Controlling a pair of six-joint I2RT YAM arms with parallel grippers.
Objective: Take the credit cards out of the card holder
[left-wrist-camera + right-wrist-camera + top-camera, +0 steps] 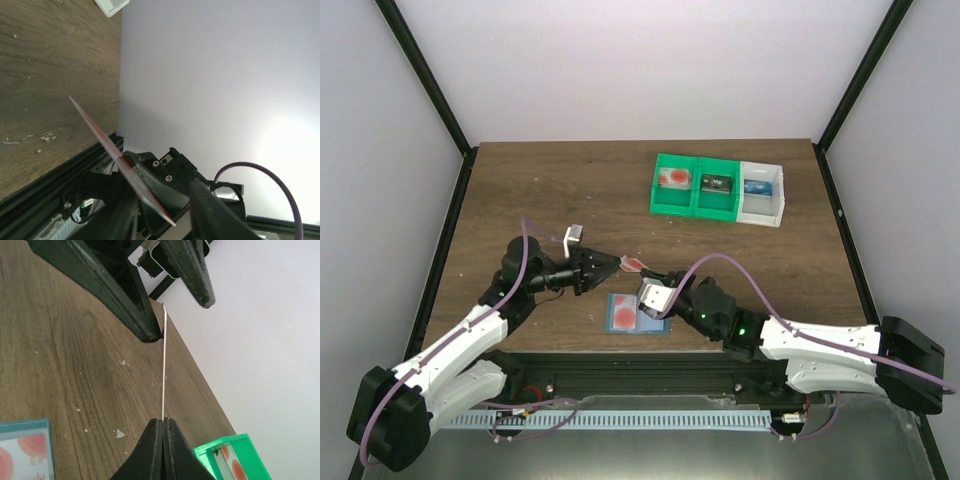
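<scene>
- The red card [633, 264] is held in the air above the table [540, 190], just beyond the wallet [638, 329]. It is pinched at one edge by the tightly closed right gripper [163, 427].
- The left gripper [617, 266] is set around the card's far edge with a narrow gap. One finger is touching the card and the other is seen apart from it.
- If the right gripper were released before that gap is shut, the card could be dropped.
- If the thin card were caught off-centre, it could be bent or twisted out of the grip.
- Another card [623, 315] is seen lying in the wallet, so the task is judged unfinished.
</scene>
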